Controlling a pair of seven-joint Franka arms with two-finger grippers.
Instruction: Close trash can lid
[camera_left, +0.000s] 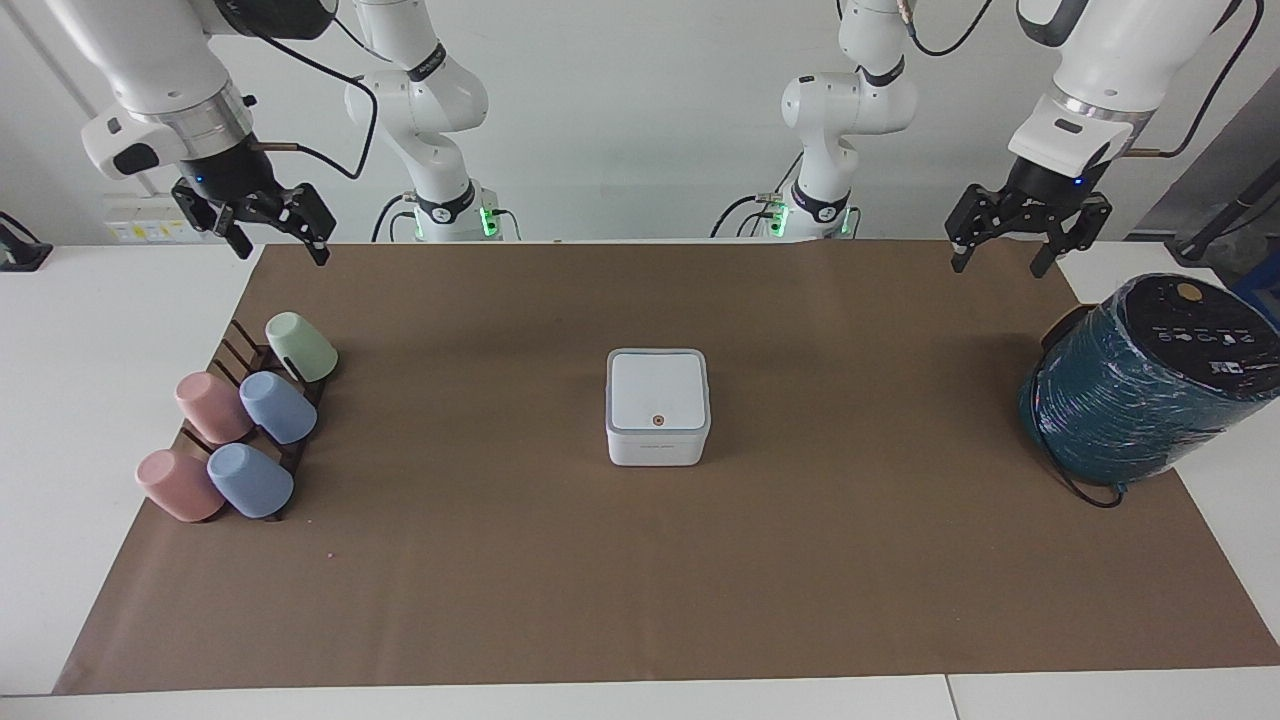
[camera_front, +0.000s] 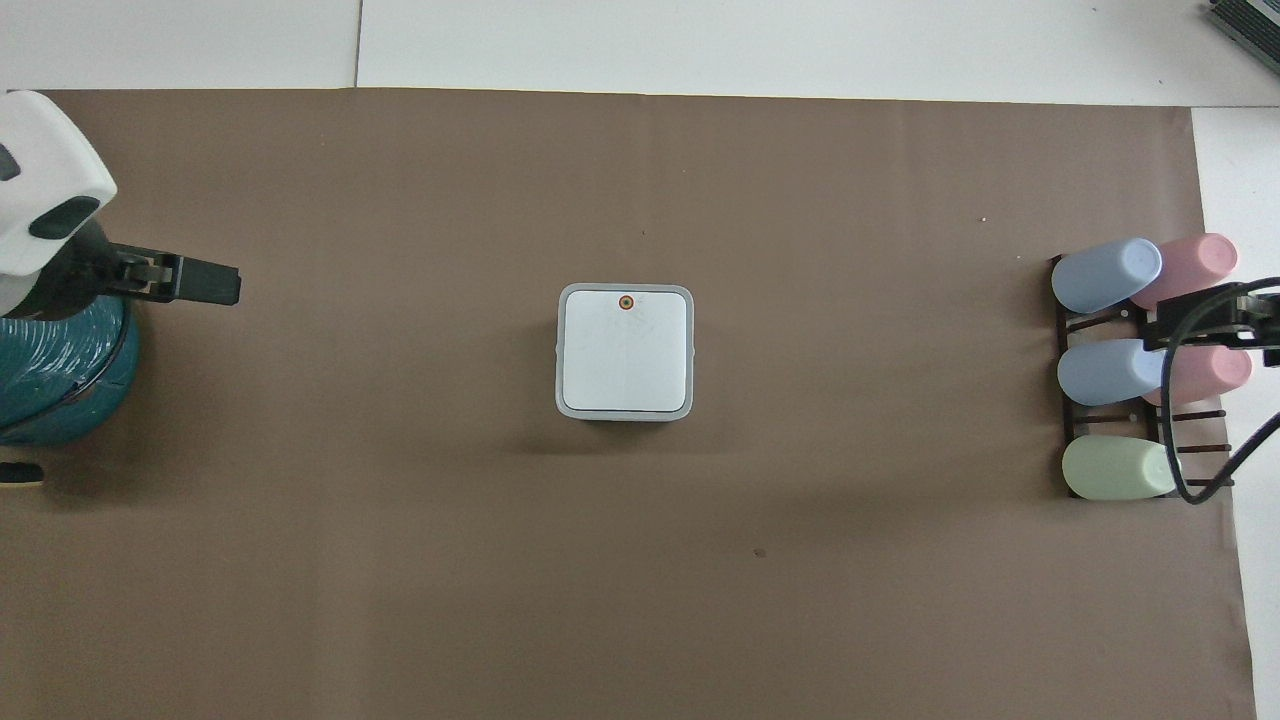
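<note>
right gripper (camera_front: 1215, 325) mostly cut off, overhead

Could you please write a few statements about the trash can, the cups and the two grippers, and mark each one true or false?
1. The lid lies flat on the trash can. True.
2. The left gripper is shut on the lid. False: it is open and raised near the teal-wrapped cylinder.
3. Five cups lie on a rack. True.
4. The right gripper holds a cup. False: it is open and holds nothing.
</note>
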